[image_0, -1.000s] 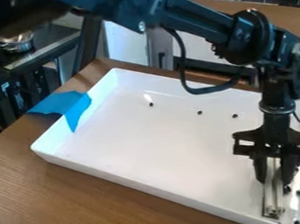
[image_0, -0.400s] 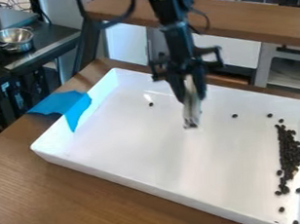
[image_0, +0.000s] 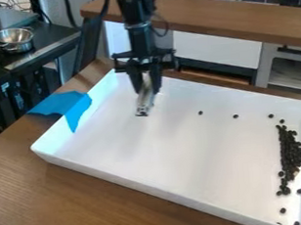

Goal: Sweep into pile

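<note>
1. Most little dark beans (image_0: pixel 290 155) sit bunched up at four o'clock in the white tray (image_0: pixel 151 168).
2. The gripper (image_0: pixel 147 88) pinches a pale stick (image_0: pixel 144 103) at eleven o'clock.
3. Blue tape (image_0: pixel 64 104) is at ten o'clock.

Matte black arm, dark looping cable.

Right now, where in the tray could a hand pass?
The white tray looks bare mid-floor and near-left, between blue tape and dark pile. Crowded: right side, with the pile; far side, with strays; far-left, where the pincer holds a tool.
</note>
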Robot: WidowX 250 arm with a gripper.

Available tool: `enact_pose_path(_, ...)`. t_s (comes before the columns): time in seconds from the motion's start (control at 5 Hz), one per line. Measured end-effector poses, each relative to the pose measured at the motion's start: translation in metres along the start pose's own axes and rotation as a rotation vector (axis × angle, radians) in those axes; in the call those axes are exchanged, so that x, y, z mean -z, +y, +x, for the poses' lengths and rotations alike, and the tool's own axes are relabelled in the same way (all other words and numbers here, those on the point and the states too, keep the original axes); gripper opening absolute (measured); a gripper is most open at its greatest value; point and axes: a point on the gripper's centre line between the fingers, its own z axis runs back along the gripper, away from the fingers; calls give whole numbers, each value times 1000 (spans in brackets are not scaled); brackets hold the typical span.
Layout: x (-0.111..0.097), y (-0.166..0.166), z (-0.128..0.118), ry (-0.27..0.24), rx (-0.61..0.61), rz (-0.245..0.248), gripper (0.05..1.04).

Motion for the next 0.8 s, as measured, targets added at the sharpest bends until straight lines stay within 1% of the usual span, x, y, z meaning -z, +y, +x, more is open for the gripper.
enact_pose_path(0.2, 15, 25, 8, -14, 26, 83, 362)
enact_pose_path(0.4, 23, 38, 11, -25, 61, 149, 362)
enact_pose_path(0.6, 23, 53, 13, -20, 66, 176, 362)
enact_pose_path(0.8, 39, 60, 15, -6, 59, 209, 362)
